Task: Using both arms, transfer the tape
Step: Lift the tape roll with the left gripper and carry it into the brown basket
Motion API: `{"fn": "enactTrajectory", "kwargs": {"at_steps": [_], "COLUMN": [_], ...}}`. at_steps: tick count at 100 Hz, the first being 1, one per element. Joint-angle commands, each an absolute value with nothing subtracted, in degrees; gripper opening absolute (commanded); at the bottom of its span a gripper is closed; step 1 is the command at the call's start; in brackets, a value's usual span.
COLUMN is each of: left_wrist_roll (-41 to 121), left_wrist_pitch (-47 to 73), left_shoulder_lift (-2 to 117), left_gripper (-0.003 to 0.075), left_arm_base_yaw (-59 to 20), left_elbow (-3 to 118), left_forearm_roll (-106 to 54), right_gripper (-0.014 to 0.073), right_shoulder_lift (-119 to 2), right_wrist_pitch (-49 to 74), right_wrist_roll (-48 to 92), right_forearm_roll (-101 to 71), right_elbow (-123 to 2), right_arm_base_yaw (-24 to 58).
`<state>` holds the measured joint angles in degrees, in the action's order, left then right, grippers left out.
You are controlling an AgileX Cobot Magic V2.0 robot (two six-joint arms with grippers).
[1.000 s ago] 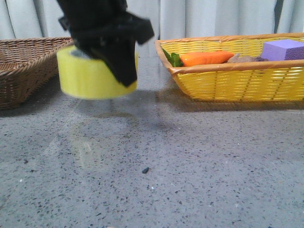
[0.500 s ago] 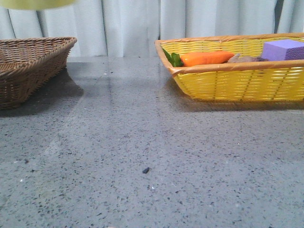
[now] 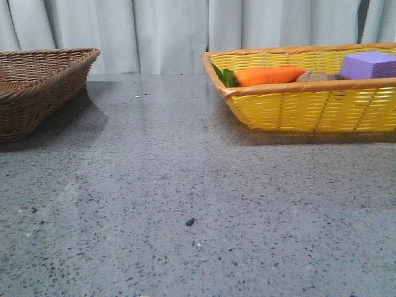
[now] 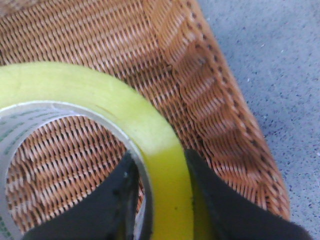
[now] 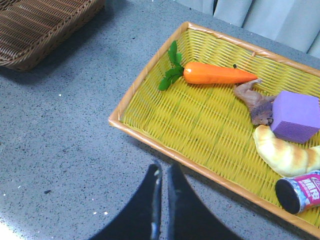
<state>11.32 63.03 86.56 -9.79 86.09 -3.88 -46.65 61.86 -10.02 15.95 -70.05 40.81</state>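
The left gripper (image 4: 162, 200) pinches the wall of the glossy yellow tape roll (image 4: 100, 100), one finger inside its core, holding it above the brown wicker basket (image 4: 210, 100), apparently for release. The right gripper (image 5: 161, 200) hangs closed and empty over the grey worktop (image 5: 65, 135).

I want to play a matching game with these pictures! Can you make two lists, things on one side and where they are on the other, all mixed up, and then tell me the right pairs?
Things:
1. tape
2. carrot
3. purple block
4. right gripper

Places:
A. over the grey table, shut and holding nothing
B. in the yellow basket, beside the croissant
C. pinched by the left gripper fingers, above the brown basket
D. in the yellow basket, near its corner, green leaves attached

Pairs: 1-C, 2-D, 3-B, 4-A
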Motion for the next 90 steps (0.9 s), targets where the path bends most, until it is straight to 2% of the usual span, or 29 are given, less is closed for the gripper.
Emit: {"fn": "enactTrajectory", "kwargs": {"at_steps": [1,34,75,81,90], "left_wrist_roll": [12.6,12.9,12.9,12.9,12.9], "left_wrist_pitch": [57.2,44.3,43.2,43.2,43.2], "left_shoulder_lift": [84.2,85.1,91.4,91.4,91.4], "left_gripper": [-0.0003,-0.0002,0.0002,0.0023,0.0127], "left_arm_base_yaw": [-8.8,-8.3,-8.3,-8.3,-8.3], "left_elbow": [84.6,75.0,74.9,74.9,74.9], "left_forearm_roll": [-6.2,-7.4,-9.4,-9.4,-9.7], "right_gripper": [-0.0074,-0.0074,-0.0074,-0.0074,-0.0074], "right_shoulder_lift": [-46.7,-46.7,-46.7,-46.7,-46.7], "right_wrist_pitch": [57.8,57.8,58.1,58.2,58.2], "right_wrist_roll": [-10.1,-10.1,-10.1,-10.1,-10.1], "right_forearm_roll": [17.5,17.3,17.1,17.1,17.1], "right_elbow": [-71.3,-71.3,-71.3,-71.3,-71.3], "right_arm_base_yaw": [40.5,40.5,40.5,40.5,40.5]}}
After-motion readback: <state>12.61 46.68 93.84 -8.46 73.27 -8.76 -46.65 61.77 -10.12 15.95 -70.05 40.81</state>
